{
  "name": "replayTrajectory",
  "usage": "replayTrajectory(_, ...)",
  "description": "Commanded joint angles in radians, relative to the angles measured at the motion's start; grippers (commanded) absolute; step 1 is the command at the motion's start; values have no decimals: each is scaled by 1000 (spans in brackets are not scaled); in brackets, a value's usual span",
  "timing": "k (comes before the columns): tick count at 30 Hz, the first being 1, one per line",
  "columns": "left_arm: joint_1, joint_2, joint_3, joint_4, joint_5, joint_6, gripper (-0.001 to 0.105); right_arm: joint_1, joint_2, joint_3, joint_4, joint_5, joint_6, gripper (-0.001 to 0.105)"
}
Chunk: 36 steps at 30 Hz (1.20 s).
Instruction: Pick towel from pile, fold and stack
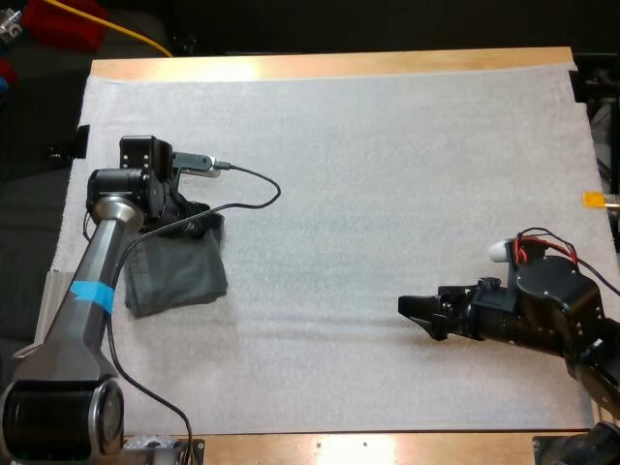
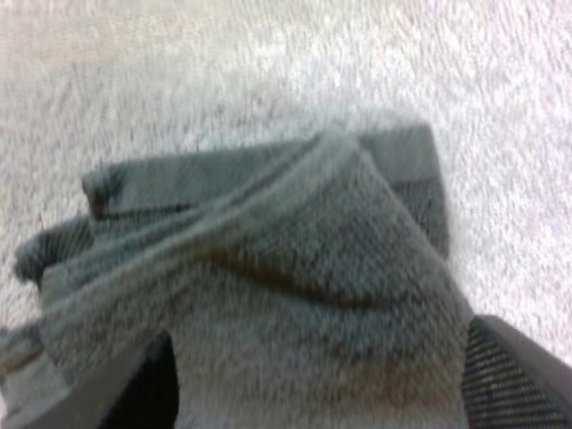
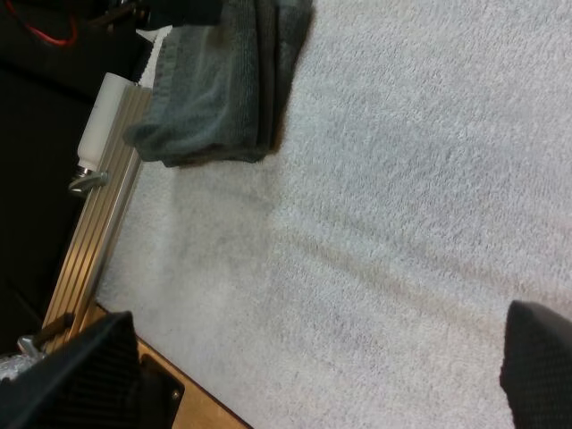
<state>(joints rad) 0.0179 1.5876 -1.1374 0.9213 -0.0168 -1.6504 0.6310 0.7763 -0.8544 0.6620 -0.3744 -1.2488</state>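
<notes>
The far edge of the dark grey-green towel (image 1: pixel 179 276) is hidden under the left end effector (image 1: pixel 194 221), so from behind the arms I can't make out where the fingers meet the cloth. From the left wrist the view is closer. The two black fingers (image 2: pixel 143 389) stand on either side of the towel, and the cloth fills the whole gap between them and touches both, so the left end effector looks clamped on the towel. The tips and the nearest part of the towel are cut off there.

The towel is a thick, ribbed terry cloth folded into several layers. A raised ridge runs away from the left end effector, and the stacked edges fan out beyond it. The rest of it lies flat on the white mat (image 1: pixel 387 174), trailing back beside the left arm.

The right end effector (image 1: pixel 412 308) sits high over bare mat, well apart from the towel and pointing toward it. Its fingers (image 3: pixel 536 357) are spread wide with nothing between them. From there the towel lies at the mat's edge, beside a metal rail (image 3: pixel 98 232).
</notes>
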Motion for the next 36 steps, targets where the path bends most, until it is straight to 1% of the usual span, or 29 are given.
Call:
replayTrajectory(1,-3,18,-1,-6,-10,-13,64,2,-7,-1,1,-5,-4,79)
replayTrajectory(11,-3,124,-1,-33,-9,-13,64,2,-7,-1,8,-5,-4,79)
replayTrajectory(18,-3,128,-1,-62,34,-13,64,2,-7,-1,8,-4,-4,79)
replayTrajectory(23,-3,126,-1,-29,36,-12,64,2,-7,-1,8,6,-4,79)
replayTrajectory(29,-3,42,-1,-26,36,-5,64,2,-7,-1,8,14,-4,79)
replayTrajectory(34,-3,-84,-1,-31,36,-5,64,2,-7,-1,6,-9,-9,79)
replayTrajectory(36,-3,-134,-1,-30,50,-5,64,2,-7,-1,6,-20,-10,79)
